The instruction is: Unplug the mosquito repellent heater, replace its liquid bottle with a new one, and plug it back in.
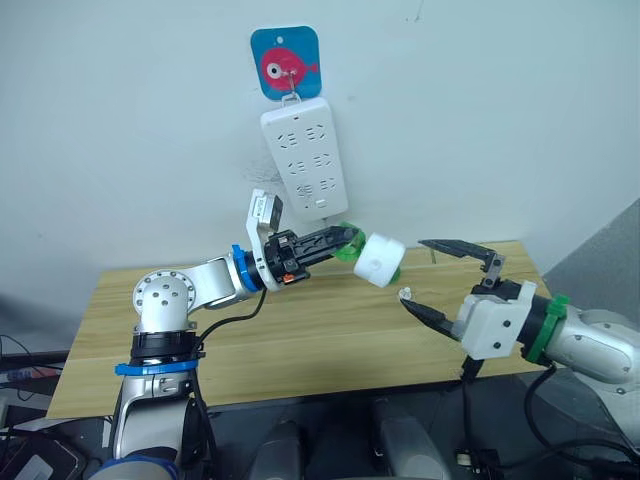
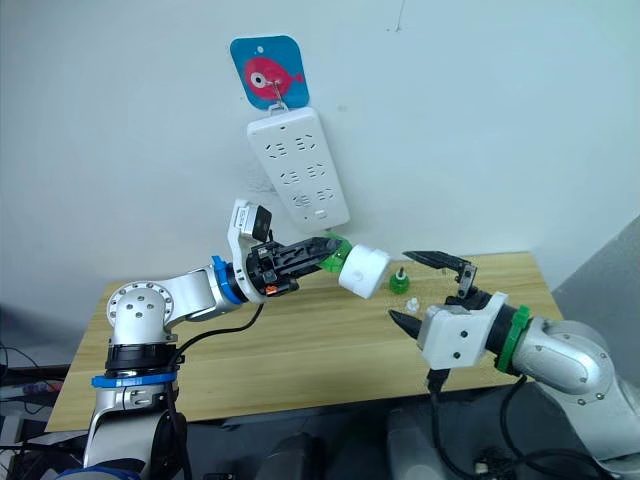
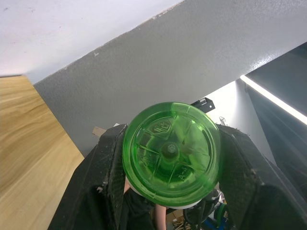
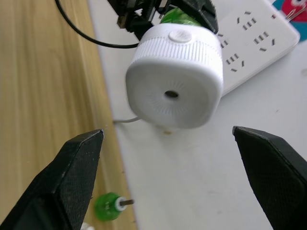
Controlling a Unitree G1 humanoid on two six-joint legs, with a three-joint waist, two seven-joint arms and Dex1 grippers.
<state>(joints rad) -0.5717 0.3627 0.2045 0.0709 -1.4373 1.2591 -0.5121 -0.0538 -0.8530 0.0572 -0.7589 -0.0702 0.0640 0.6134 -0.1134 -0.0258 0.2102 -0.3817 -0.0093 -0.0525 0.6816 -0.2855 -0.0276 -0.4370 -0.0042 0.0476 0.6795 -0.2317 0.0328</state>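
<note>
Right gripper (image 1: 432,277) high over tabletop (image 1: 300,340), fingers spread wide toward mosquito repellent heater (image 1: 379,259); left gripper (image 1: 340,240) outstretched, clamping its green bottle (image 3: 171,155).

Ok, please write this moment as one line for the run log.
heater: unplugged, in air | left hand: shut on green bottle in heater | right hand: open, facing heater | power strip: on wall

White rounded mosquito repellent heater (image 1: 380,258) unplugged, held in air on its side. Green liquid bottle (image 1: 347,249) screwed in. Spare green bottle (image 2: 399,279) upright on table.
</note>
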